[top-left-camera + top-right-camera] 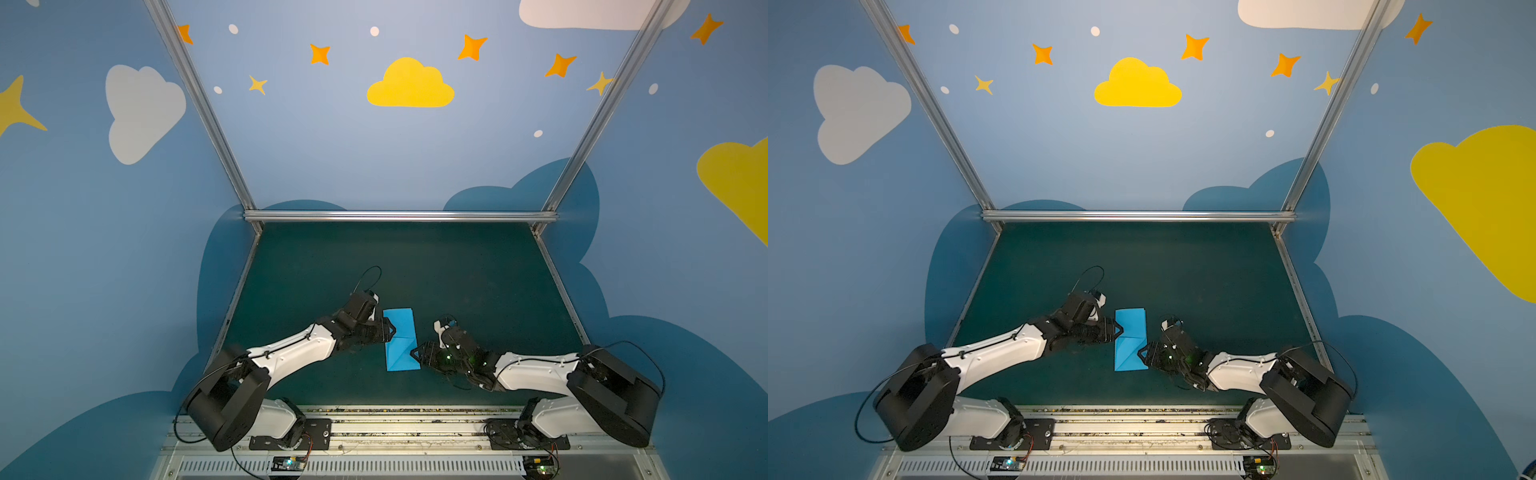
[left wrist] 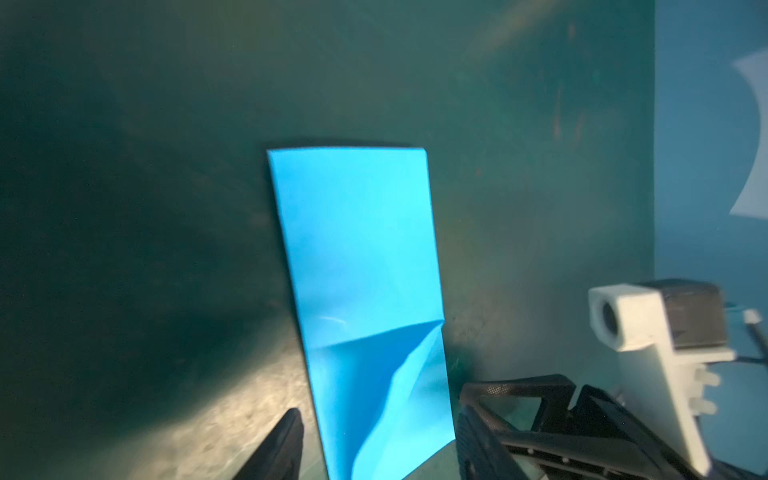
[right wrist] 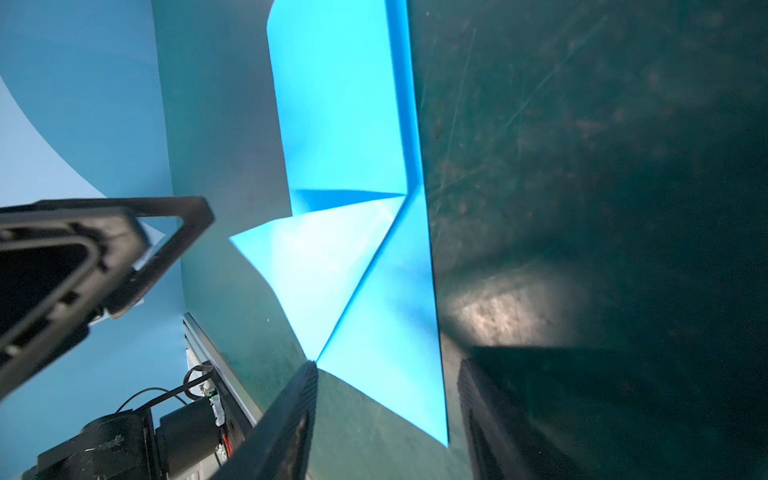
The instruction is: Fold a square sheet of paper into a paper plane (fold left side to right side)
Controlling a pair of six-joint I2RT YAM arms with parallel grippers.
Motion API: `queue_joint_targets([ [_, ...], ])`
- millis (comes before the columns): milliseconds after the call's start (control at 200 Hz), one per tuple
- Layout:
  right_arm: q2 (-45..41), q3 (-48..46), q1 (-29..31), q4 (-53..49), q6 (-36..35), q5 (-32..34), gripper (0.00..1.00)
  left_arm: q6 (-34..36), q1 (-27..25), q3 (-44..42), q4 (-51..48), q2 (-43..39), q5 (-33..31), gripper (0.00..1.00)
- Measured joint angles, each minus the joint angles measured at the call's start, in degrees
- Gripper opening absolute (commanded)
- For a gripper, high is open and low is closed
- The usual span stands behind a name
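The left gripper (image 1: 390,329) stands open at the left edge of the folded sheet of bright sky-blue paper (image 1: 401,338), jaws spread with the paper between them. The right gripper (image 1: 415,354) is open too, at the right edge, beside a lifted triangular flap (image 3: 324,270). The paper lies on the dark green table surface (image 1: 457,270), near the middle of its front edge.

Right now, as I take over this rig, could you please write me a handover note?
Left end effector: open at the left edge of the sheet of paper, holding nothing.
Right end effector: open at its right edge, nearer end, holding nothing.
Sheet: on the green table, folded into a narrow strip.
Done: halving fold; one diagonal corner flap creased but loose.
Left: flatten that flap, remaining plane folds.
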Motion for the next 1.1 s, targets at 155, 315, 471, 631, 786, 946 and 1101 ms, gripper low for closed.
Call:
queue_joint_targets([
  [155,0.76,0.02,-0.22,0.11,-0.07,-0.17,0.48,-0.37,2.86,-2.32,-0.28,-0.07,0.9,0.65],
  [315,2.01,0.33,-0.31,1.05,-0.02,-0.42,0.38,-0.44,4.57,-2.86,1.07,3.23,3.48,0.65],
  [471,2.32,0.33,-0.44,1.14,0.0,-0.33,0.3,-0.44,5.11,-2.78,4.63,7.37,6.43,0.64],
  [631,2.78,0.33,-0.61,1.14,0.02,-0.31,0.24,-0.48,5.4,-1.68,10.36,11.28,9.86,0.63],
  [786,3.19,0.33,-0.63,1.18,0.24,-0.35,0.21,-0.94,5.49,-1.31,16.79,14.82,13.38,0.62],
  [946,3.26,0.33,-0.63,1.2,0.24,-0.26,0.19,-1.57,5.62,-2.12,23.1,17.16,16.55,0.6],
  [1101,3.8,0.33,-0.63,1.73,0.24,-0.44,0.19,-2.6,5.7,-4.68,28.35,17.2,17.88,0.59],
])
